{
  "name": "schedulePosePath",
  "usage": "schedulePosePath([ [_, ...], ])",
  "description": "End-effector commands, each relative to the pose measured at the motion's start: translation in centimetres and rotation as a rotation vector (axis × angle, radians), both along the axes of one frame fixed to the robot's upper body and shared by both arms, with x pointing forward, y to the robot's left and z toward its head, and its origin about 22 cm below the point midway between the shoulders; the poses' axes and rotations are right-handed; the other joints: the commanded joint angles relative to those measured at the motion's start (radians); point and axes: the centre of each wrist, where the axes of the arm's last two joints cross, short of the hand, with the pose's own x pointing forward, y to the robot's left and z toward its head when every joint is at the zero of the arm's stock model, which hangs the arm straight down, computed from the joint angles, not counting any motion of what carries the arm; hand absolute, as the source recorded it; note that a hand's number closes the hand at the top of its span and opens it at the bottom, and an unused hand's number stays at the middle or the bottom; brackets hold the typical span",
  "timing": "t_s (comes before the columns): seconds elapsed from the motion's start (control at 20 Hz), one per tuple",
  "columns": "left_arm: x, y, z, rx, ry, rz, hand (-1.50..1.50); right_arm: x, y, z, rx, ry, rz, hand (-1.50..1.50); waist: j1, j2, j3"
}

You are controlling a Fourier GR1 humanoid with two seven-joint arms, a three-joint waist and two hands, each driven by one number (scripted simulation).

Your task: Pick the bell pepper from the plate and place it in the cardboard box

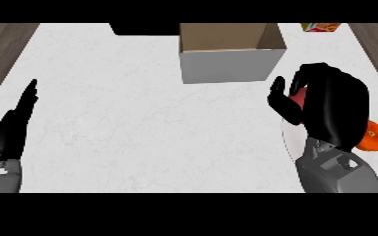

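Two hands are in view: my right hand (328,105) is curled over the bell pepper (299,99), of which only a red patch shows between thumb and fingers, and my left hand (16,125) rests open with straight fingers, well apart at the far left of the counter (133,120). The pepper sits under my right palm, over the plate (291,135), whose pale rim shows just below the thumb. An orange object (371,135) lies just to the right of my right wrist. The cardboard box (230,52) stands ahead and to the left of my right hand, opening upward. Whether the pepper is already clear of the plate cannot be told. To do this step well, I should lift straight up before travelling, clear the near wall of the box, centre the pepper over the opening, then release.
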Motion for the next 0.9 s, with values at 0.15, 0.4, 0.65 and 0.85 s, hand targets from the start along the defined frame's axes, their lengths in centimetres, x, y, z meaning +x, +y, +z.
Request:
schedulePosePath([
  [0.15,1.4,-0.4,-0.2,-0.01,-0.008,-0.02,0.0,5.8,3.9,2.5,0.171,-0.06,0.045,1.5,0.015,0.009,0.001],
  [0.4,1.3,-0.1,-0.3,0.014,-0.016,-0.026,0.0,9.9,4.8,5.4,0.254,-0.106,0.033,1.5,0.016,0.008,0.001],
  [0.65,1.0,0.1,-0.6,0.003,-0.014,-0.027,0.0,14.4,5.0,5.3,0.35,-0.074,0.007,1.5,0.027,0.013,0.001],
  [0.85,2.3,-2.6,-0.5,-0.011,-0.016,-0.038,0.0,17.0,4.6,3.7,0.37,-0.05,0.02,1.5,0.031,0.016,0.002],
])
